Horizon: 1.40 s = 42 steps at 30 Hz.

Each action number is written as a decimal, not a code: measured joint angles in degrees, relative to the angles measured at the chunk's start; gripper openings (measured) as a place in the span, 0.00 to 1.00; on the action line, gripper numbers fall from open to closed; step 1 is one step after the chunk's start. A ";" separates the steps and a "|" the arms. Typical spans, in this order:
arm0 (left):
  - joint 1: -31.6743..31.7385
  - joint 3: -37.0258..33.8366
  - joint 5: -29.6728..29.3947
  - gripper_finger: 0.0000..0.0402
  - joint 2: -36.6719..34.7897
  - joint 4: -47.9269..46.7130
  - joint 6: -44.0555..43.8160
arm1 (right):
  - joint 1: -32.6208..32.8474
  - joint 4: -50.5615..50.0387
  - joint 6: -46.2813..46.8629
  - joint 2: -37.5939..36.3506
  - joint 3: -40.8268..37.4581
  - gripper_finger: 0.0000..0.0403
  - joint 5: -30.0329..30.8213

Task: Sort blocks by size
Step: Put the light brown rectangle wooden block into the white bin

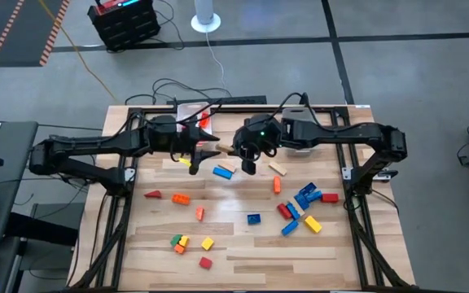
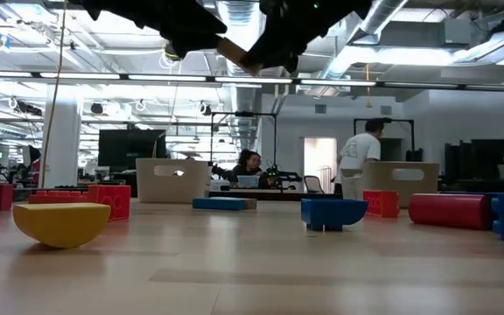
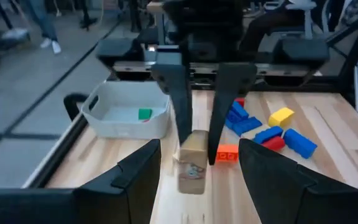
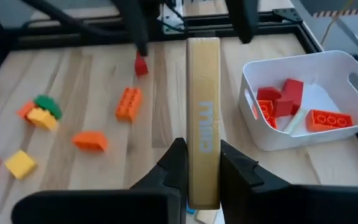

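Midair, long tan wooden bar block [image 4: 203, 118] is pinched endwise by right gripper [image 4: 199, 163] jaws — light, rigid, slick; left gripper [image 3: 197, 168] jaws gape, empty.

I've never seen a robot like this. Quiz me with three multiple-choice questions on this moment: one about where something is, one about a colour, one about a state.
1. Where is the long tan bar?
A flat on the table
B inside a bin
C in the air, gripped by the right end effector

2. What colour is the block seen in the bin in the left wrist view?
A green
B blue
C yellow

3. How is the left end effector?
A open
B shut on a red block
C shut on a bin's rim

Answers: C, its fingers clamp the bar in mid-air; A, it shows green on the bin floor; A, its fingers stand apart, empty.
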 joint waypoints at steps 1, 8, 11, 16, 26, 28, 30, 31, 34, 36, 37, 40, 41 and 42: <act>-0.02 0.00 -0.02 0.52 0.00 0.11 0.99 | 0.00 0.57 0.69 0.00 0.15 0.19 0.02; -0.06 0.00 -1.61 0.47 0.02 1.90 4.07 | 0.93 5.57 3.53 0.00 0.28 0.19 0.04; -0.19 0.00 -1.79 0.32 0.00 2.78 4.97 | 1.67 5.91 4.99 0.00 0.28 0.23 1.60; 0.31 0.02 -1.09 0.12 -0.09 1.13 3.87 | 1.84 6.16 8.90 0.00 0.28 0.35 3.47; 10.16 0.00 -7.27 0.12 -0.02 -13.12 0.19 | -1.79 -3.71 9.13 -0.24 0.28 0.53 2.91; 12.52 0.00 -9.37 0.12 0.44 -18.05 -0.68 | -2.67 -6.15 9.13 -0.24 0.28 0.54 2.66; 14.92 -0.35 -11.30 0.12 1.08 -22.25 -1.22 | -3.17 -7.20 9.09 -0.24 0.28 0.55 2.70; 16.03 -0.55 -11.58 0.12 1.47 -23.19 -1.45 | -3.28 -7.20 8.89 -0.22 0.28 0.55 2.83; 18.25 -1.49 -11.65 0.12 2.93 -23.88 -4.71 | -3.10 -6.97 8.46 -0.17 0.28 0.55 2.73; 18.87 -2.44 -11.37 0.15 4.66 -24.43 -9.39 | -2.82 -7.24 8.37 -0.15 0.28 0.55 2.69; 19.12 -2.64 -11.38 0.19 5.50 -24.67 -11.56 | -2.68 -7.71 8.04 -0.15 0.28 0.55 2.49; 19.39 -2.28 -10.66 0.35 6.89 -24.57 -14.88 | -2.37 -12.31 7.37 -0.33 0.28 0.55 0.63; 19.39 -1.99 -10.27 0.40 7.06 -24.54 -15.90 | -2.60 -15.00 7.39 -0.48 0.28 0.55 -0.17; 19.32 -1.75 -10.14 0.45 7.08 -24.60 -16.74 | -2.77 -17.90 7.36 -0.59 0.28 0.55 -0.98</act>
